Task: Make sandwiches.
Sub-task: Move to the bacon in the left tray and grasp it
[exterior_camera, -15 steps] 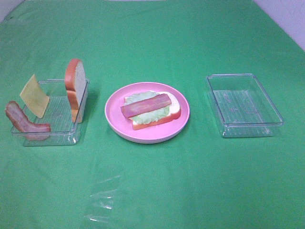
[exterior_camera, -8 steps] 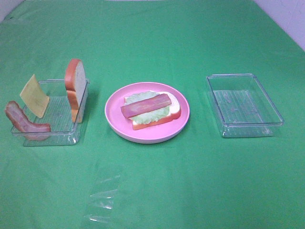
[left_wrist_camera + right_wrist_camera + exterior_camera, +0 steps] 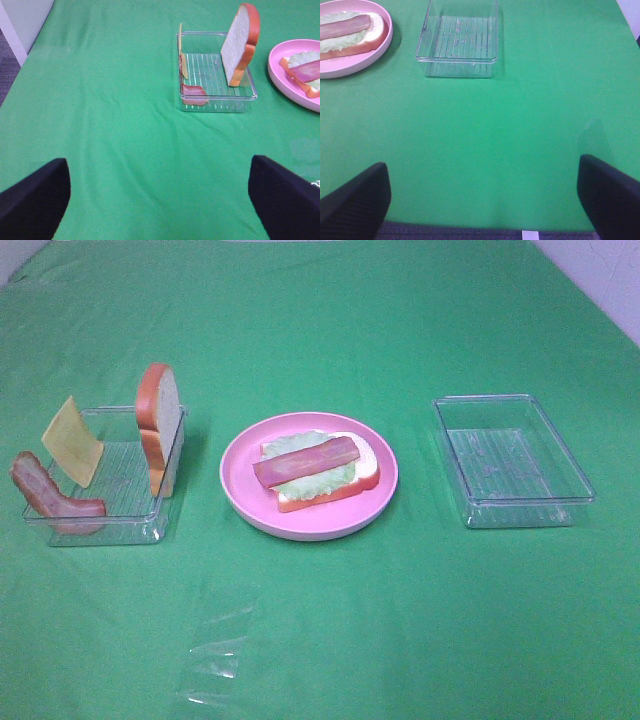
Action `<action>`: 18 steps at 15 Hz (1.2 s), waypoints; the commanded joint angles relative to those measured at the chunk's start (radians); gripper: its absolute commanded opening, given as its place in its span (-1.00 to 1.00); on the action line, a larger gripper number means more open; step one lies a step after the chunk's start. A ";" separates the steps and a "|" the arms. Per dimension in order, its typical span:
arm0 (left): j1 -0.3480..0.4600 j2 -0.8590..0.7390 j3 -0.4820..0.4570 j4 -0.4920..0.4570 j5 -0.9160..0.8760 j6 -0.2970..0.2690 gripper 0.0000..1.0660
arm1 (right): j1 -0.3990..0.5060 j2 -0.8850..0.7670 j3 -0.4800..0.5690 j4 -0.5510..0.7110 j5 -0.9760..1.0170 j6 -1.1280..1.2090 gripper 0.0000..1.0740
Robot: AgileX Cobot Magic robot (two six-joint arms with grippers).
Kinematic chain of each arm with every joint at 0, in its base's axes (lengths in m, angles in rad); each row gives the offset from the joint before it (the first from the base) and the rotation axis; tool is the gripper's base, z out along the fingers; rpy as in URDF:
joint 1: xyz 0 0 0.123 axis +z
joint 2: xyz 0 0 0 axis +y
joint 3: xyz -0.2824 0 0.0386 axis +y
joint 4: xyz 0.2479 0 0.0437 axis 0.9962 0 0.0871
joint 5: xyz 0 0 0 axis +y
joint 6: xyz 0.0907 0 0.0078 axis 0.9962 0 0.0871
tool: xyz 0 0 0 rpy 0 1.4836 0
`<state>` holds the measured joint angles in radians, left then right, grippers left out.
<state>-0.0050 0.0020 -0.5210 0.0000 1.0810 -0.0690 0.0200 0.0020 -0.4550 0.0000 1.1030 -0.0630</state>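
1. Sandwich in progress (image 3: 318, 472) sits on a round pink plate (image 3: 240, 490) in the middle of the green cloth (image 3: 330, 630). A white toy bread slice with orange-brown crust (image 3: 368, 468) lies at the bottom. A pale green lettuce leaf (image 3: 312, 485) is on that, and a reddish-brown bacon strip (image 3: 305, 461) lies lengthwise on top.
2. Left of the plate is a clear rectangular plastic tray (image 3: 100, 526) with the other pieces. A second bread slice (image 3: 160, 430) stands on edge against the wall nearest the plate. A yellow cheese square (image 3: 72, 441) is propped upright at the opposite side. A second bacon strip (image 3: 50, 500) hangs over the near left corner.
3. Right of the plate, well apart from it, stands another clear plastic tray (image 3: 520, 506).
4. From its wrist camera, the left gripper (image 3: 160, 200) has its jaws spread wide and grips nothing. It hangs over bare cloth, well short of the tray with the pieces.
5. The right gripper (image 3: 481, 200) is likewise wide apart and released, over bare cloth and well short of the other tray.
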 commanded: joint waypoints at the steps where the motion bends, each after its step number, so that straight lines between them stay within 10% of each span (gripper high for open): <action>1: 0.003 0.001 -0.001 0.000 -0.006 -0.005 0.66 | -0.006 0.003 0.002 0.000 -0.007 -0.008 0.81; 12: 0.003 0.016 -0.016 0.027 -0.028 -0.005 0.66 | -0.006 0.003 0.002 0.000 -0.007 -0.008 0.81; 18: 0.003 0.408 -0.112 0.024 -0.208 -0.024 0.66 | -0.006 0.003 0.002 0.000 -0.007 -0.008 0.81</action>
<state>-0.0050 0.3960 -0.6250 0.0220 0.9010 -0.0820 0.0200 0.0020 -0.4550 0.0000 1.1030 -0.0630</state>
